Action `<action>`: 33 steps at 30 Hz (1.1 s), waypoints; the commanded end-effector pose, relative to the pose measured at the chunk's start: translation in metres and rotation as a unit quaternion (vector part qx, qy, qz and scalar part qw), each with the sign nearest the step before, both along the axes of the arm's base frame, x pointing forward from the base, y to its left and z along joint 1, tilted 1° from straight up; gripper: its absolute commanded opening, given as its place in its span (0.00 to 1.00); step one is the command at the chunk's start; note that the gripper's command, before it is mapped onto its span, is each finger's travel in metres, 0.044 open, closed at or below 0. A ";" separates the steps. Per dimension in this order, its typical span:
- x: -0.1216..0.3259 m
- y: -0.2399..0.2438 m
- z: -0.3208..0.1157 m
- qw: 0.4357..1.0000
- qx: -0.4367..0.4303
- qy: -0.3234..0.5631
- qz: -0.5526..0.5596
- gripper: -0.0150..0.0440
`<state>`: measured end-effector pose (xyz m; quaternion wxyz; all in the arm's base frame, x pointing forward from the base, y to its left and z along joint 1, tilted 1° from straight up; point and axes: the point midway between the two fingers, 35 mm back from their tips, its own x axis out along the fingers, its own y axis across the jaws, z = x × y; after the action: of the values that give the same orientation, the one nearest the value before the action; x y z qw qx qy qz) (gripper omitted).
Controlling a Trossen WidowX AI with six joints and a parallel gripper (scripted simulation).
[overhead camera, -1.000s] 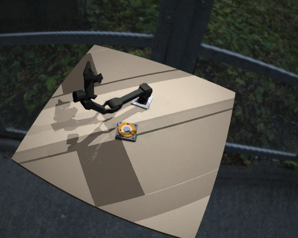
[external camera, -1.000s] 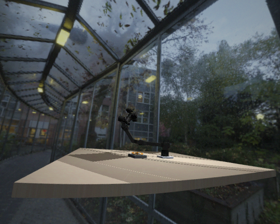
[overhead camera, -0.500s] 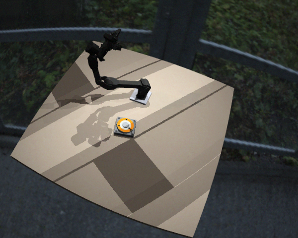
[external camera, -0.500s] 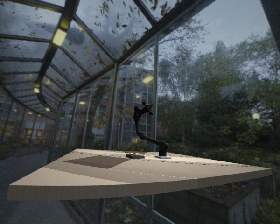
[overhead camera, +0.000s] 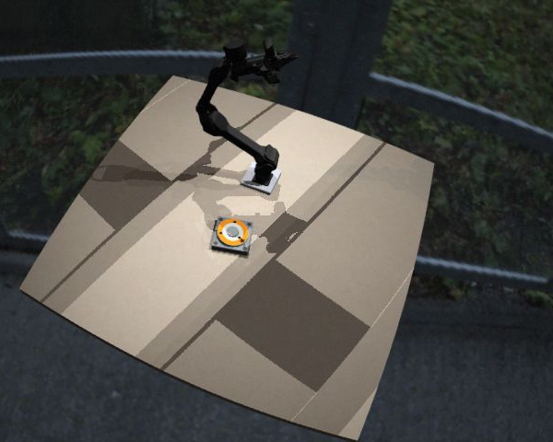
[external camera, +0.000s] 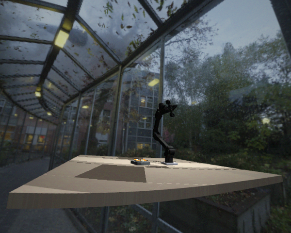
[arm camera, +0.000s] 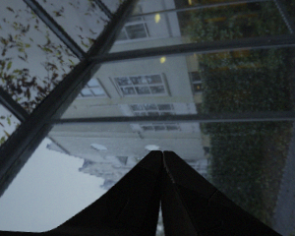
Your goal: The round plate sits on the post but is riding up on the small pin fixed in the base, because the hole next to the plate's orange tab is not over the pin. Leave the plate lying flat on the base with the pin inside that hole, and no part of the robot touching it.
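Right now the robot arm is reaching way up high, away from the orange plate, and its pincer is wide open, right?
Not quite: the pincer is shut, with nothing in it. The wrist view shows its two dark fingers pressed together at the tips. The rest is right: in the exterior view the arm stands tall, far above the orange plate on its base.
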<state>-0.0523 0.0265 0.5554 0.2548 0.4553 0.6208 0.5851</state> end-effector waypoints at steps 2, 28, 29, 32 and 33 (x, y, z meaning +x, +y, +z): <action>0.011 0.074 -0.025 0.989 -0.063 -0.081 -0.109 0.25; 0.269 0.180 -0.256 0.718 -0.512 -0.334 -0.333 0.25; 0.282 0.171 -0.271 0.702 -0.538 -0.335 -0.325 0.25; 0.307 0.145 -0.306 0.668 -0.594 -0.330 -0.303 0.25; 0.314 0.136 -0.317 0.658 -0.611 -0.327 -0.294 0.25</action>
<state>0.2353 0.1937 0.2796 0.8239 0.1814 0.5187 0.1392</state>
